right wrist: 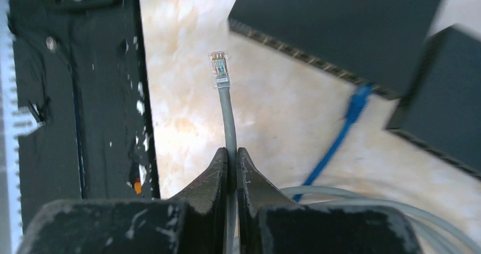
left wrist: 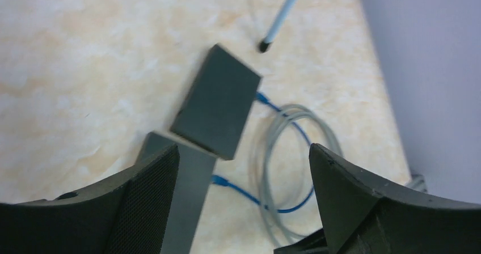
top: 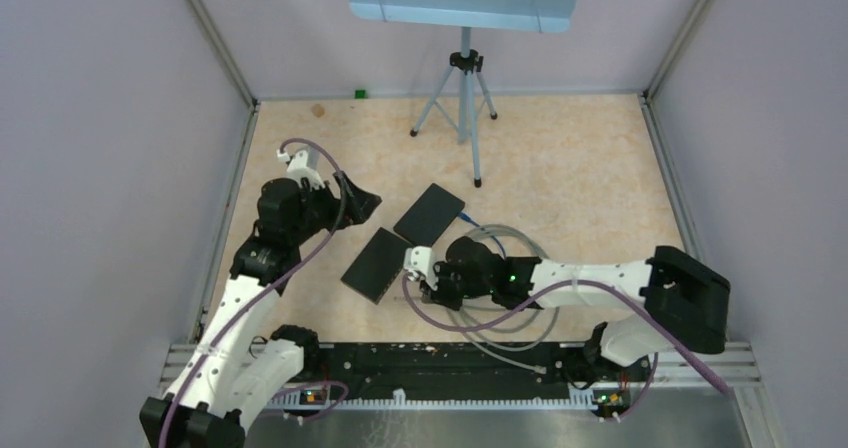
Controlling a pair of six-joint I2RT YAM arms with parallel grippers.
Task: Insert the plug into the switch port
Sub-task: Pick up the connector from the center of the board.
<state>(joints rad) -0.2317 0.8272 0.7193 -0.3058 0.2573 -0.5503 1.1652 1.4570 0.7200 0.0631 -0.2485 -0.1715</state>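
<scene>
Right hand (right wrist: 231, 152) pinches grey cable (right wrist: 228, 112) just behind plug (right wrist: 219, 68), so the plug tip stays free, mid-frame. Switch (right wrist: 334, 21) port row sits upper right, well apart; the plug probably needs turning toward it. Left hand (left wrist: 244, 180) is spread above, perhaps to brace.

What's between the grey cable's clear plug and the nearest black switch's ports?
Only bare beige tabletop separates clear plug from black switch, seen in right wrist view.

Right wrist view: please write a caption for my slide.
Right end effector shut on the grey cable, its clear plug not yet in the black switch beyond.
</scene>
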